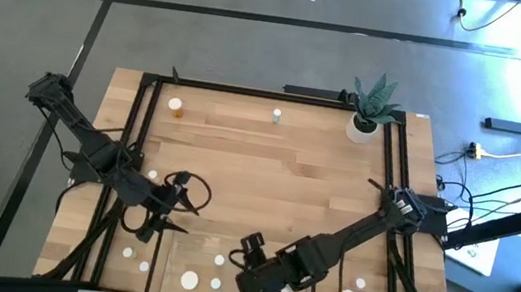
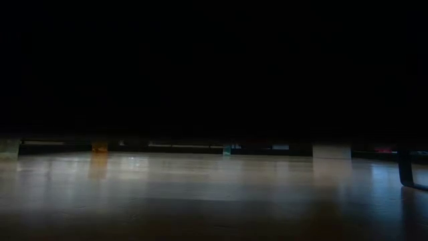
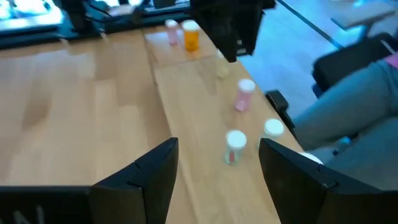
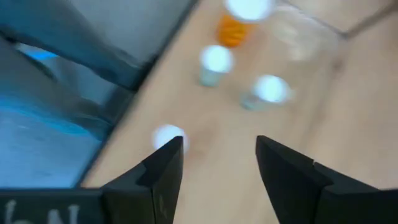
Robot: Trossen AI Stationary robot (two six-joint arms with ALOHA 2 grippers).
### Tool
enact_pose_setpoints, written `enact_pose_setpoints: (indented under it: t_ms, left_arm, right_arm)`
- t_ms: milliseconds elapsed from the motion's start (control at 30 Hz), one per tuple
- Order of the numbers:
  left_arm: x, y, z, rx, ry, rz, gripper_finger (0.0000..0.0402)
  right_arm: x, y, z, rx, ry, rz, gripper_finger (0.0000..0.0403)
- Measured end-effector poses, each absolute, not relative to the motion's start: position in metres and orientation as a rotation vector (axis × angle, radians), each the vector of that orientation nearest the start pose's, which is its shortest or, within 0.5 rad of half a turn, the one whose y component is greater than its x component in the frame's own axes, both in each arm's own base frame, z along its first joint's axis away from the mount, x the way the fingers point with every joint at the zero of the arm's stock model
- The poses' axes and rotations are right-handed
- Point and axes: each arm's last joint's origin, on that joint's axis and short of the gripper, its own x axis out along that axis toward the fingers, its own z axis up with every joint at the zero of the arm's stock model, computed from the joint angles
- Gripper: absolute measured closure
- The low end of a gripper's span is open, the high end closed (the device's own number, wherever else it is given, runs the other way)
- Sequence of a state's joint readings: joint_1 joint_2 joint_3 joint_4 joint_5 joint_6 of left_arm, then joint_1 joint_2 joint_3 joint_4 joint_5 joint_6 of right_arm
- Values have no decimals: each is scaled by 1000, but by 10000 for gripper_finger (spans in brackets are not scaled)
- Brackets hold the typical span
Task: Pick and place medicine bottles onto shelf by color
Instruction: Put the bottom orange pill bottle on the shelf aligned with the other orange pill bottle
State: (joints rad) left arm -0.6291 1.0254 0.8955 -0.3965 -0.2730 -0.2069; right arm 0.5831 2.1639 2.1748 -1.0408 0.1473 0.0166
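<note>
High view: my left gripper (image 1: 173,223) sits over the front-left part of the wooden table (image 1: 268,167), and my right gripper (image 1: 249,248) sits over the front centre, its arm reaching in from the right edge. Neither touches a bottle in this view.

Left wrist view: my left gripper (image 3: 217,168) has its two dark fingers spread apart with bare wood between them; it holds nothing. Just beyond the fingers stands a small white-capped bottle (image 3: 235,147), a second capped bottle (image 3: 272,129) beside it, and a pinkish bottle (image 3: 244,95) farther on. An amber bottle (image 3: 191,37) stands at the far end, next to my other arm's dark body.

Right wrist view: my right gripper (image 4: 219,165) is likewise parted and empty. Ahead of it, blurred, are an orange bottle (image 4: 233,28), a white-capped bottle (image 4: 215,65), another capped bottle (image 4: 266,91) and a white cap (image 4: 168,135) near the table edge.

High view again: several white caps (image 1: 189,280) are scattered along the front of the table. At the back, an amber bottle (image 1: 176,107) and a greenish bottle (image 1: 277,116) stand well apart. A white pot with a spiky green plant (image 1: 370,110) occupies the back-right corner. I cannot pick out the shelf with certainty.

Low view: too dark to add anything reliable.
</note>
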Motion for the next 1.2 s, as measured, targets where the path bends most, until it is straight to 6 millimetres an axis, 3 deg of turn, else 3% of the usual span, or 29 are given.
enact_pose_setpoints:
  t_ms: [267, 500, 833, 1000, 1200]
  left_arm:
    - [169, -101, 318, 39, 472, -146, 184]
    - [167, -83, 312, -5, 562, -28, 184]
    - [166, -67, 302, -106, 674, 111, 184]
    - [166, -64, 301, -132, 684, 137, 184]
    - [166, -65, 301, -155, 696, 111, 184]
  right_arm:
    - [379, 231, 336, -483, 980, 169, 201]
    - [370, 196, 357, -477, 1043, 111, 201]
    - [323, 153, 412, -412, 1052, 43, 201]
    - [306, 144, 428, -340, 1015, -26, 201]
    - [293, 147, 438, -309, 986, -1, 201]
